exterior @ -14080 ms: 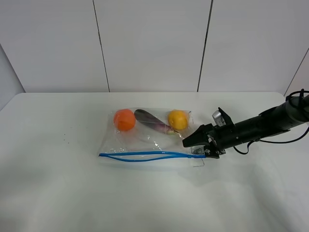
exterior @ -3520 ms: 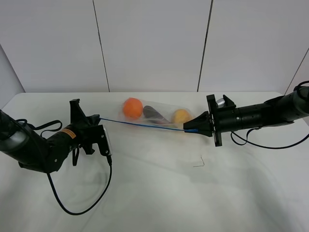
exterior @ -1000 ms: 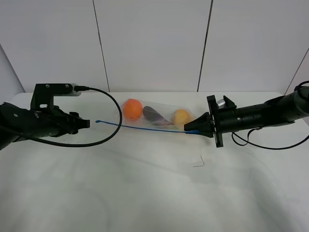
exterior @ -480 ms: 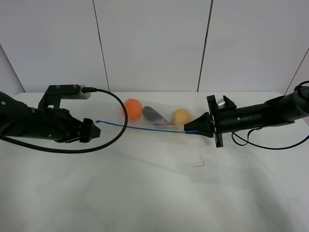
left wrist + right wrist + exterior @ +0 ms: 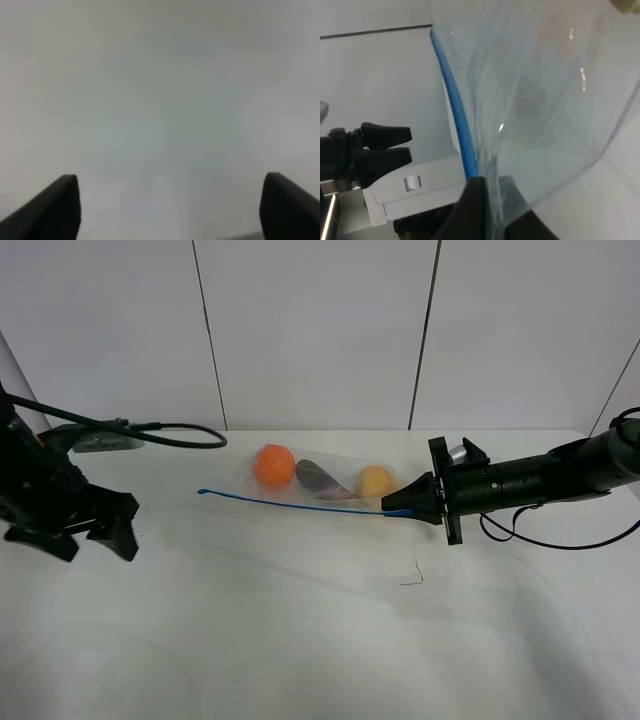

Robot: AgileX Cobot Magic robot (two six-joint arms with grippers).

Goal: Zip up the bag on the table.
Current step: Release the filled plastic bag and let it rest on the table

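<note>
The clear bag [image 5: 325,487] hangs stretched just above the white table [image 5: 300,640], with an orange [image 5: 273,466], a purple eggplant [image 5: 320,480] and a yellow fruit [image 5: 375,482] inside. Its blue zipper strip [image 5: 290,503] runs from a free left end to my right gripper [image 5: 402,510], which is shut on the bag's right end. In the right wrist view the jaws of that gripper [image 5: 487,197] pinch the plastic beside the blue strip [image 5: 457,120]. My left gripper [image 5: 88,537] is open and empty at the far left, well clear of the bag. The left wrist view shows that gripper [image 5: 170,205] over bare blurred table.
The left arm's black cable [image 5: 160,428] loops over the table's back left. A small dark mark [image 5: 412,576] lies on the table in front of the right gripper. A white panelled wall [image 5: 320,330] stands behind the table's back edge.
My left arm has pulled back from the strip's left end to the far left of the table. The bag and my right gripper have risen.
</note>
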